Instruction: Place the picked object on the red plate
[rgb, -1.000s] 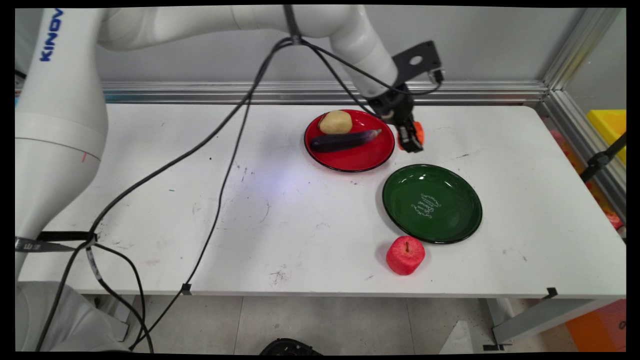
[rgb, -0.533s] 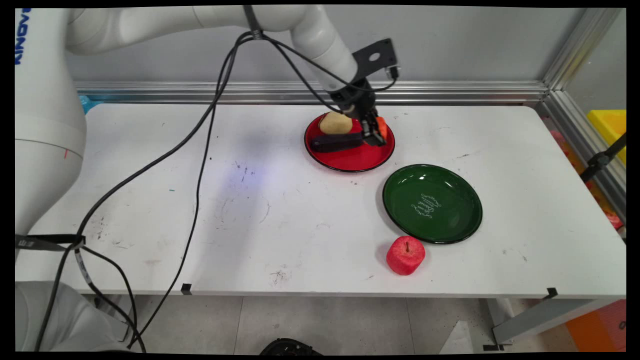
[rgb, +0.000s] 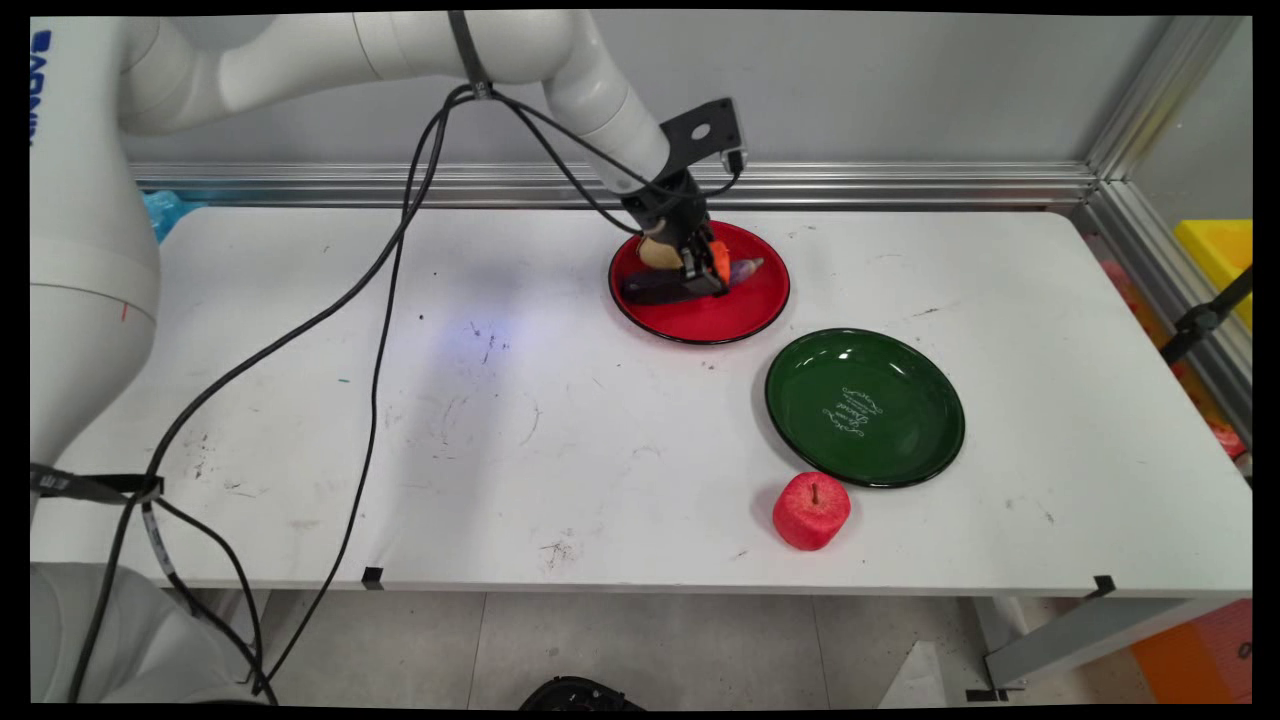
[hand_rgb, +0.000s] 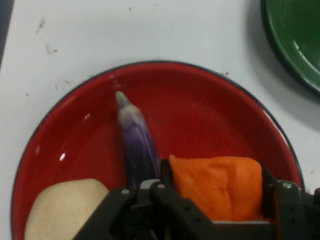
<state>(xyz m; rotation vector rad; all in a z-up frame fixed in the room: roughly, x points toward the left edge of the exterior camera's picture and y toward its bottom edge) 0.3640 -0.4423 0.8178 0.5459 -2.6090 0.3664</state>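
My jaws are clamped on an orange piece (hand_rgb: 217, 187), held above the red plate (hand_rgb: 210, 110). The eggplant (hand_rgb: 137, 140) lies just at 9 o'clock of it in the hand view, long axis toward 12. The potato (hand_rgb: 65, 210) sits at 8 o'clock.

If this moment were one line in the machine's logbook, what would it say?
claw: shut on orange object | position: above red plate | plate holds: eggplant, potato | nearby: green plate, apple

Two plates (red (rgb: 745, 318), green (rgb: 865, 407)), one potato (hand_rgb: 62, 210), eggplant (hand_rgb: 137, 145), apple (rgb: 811, 510), orange piece (hand_rgb: 217, 186)
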